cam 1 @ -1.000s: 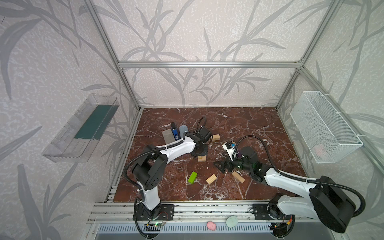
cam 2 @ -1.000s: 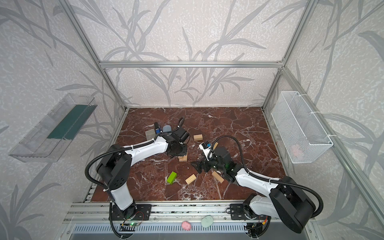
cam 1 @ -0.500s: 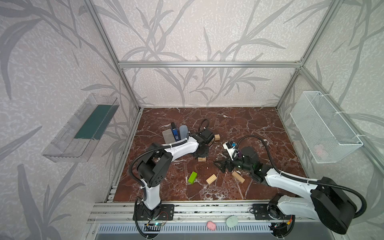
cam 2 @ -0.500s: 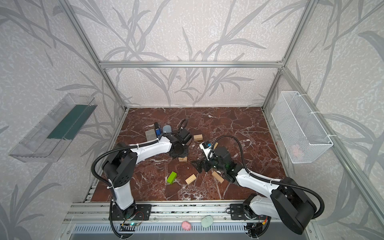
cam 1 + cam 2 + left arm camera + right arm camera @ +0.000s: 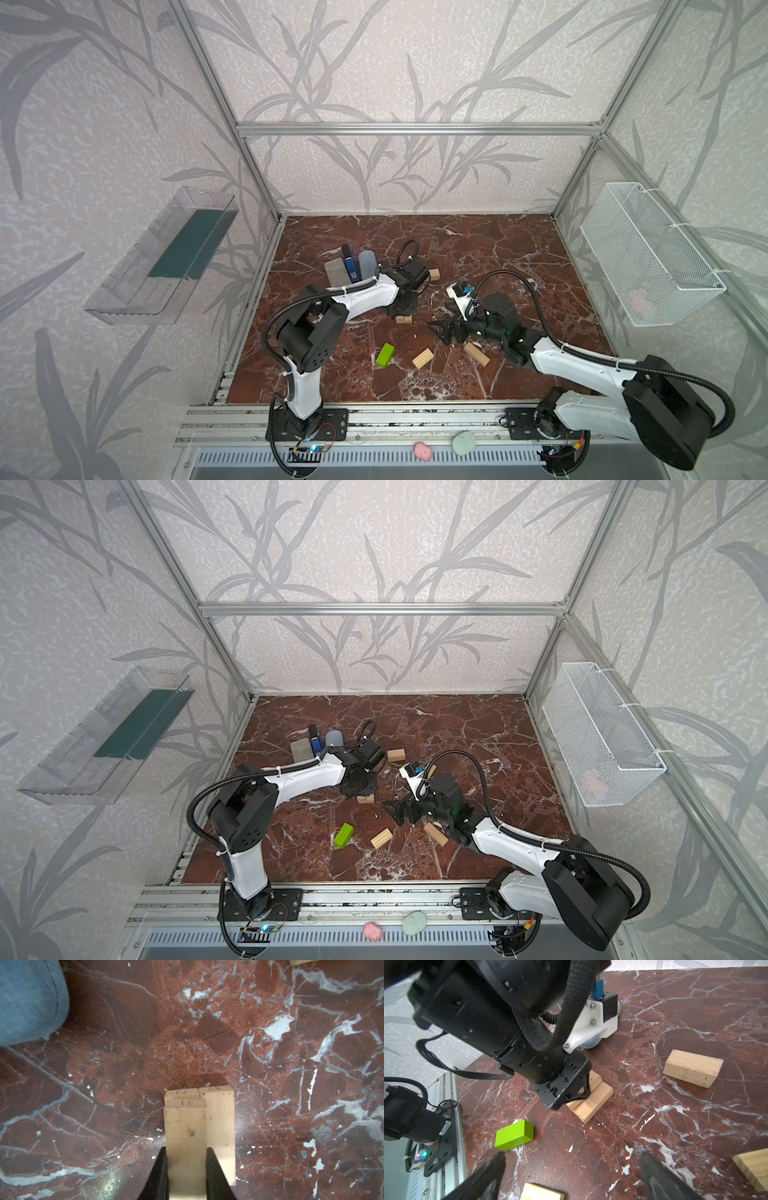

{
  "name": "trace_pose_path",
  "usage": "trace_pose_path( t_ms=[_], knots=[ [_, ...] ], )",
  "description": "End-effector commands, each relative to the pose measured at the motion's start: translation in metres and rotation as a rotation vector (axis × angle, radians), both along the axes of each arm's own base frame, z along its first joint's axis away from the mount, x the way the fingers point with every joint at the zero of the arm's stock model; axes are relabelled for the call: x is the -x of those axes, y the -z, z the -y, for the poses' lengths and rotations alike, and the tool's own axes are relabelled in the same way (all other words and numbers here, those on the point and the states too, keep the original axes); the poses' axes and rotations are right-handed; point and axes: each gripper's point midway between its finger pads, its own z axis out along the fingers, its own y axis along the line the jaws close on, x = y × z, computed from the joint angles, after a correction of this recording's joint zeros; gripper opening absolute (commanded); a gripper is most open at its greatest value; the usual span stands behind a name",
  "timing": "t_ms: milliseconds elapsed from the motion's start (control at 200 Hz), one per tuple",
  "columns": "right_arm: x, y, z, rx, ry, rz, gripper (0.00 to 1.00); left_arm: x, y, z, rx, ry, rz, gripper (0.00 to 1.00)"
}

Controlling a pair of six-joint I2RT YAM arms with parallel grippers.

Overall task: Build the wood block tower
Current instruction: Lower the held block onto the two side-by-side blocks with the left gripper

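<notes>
Wood blocks point(image 5: 220, 1126) — pale tan, numbered ends: two lie side by side, third block point(image 5: 186, 1126) above one, clamped in left gripper point(image 5: 186, 1150); right gripper point(image 5: 572, 1156) spread wide, empty.

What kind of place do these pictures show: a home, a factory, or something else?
Most likely a robot test cell in a laboratory, not a home. Two white-and-black robot arms are bolted to a metal rail, and a silver aluminium frame with leaf-patterned wall panels boxes them in.
</notes>
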Motion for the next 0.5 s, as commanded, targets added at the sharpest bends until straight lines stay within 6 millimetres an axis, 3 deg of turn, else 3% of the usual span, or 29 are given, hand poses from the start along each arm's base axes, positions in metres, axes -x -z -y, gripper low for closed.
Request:
trace_pose_path(
  t_ms=[0, 495],
  knots=[
    [-0.0010, -0.0049, 0.0034, -0.002, 0.011, 0.026, 0.99, -0.0049, -0.0014, 0.0006, -0.017, -0.022, 0.010, 0.06],
    [-0.0012, -0.0051, 0.0040, 0.000, 0.014, 0.027, 0.99, -0.0063, 0.0025, 0.0001, -0.027, -0.030, 0.007, 0.11]
  ],
)
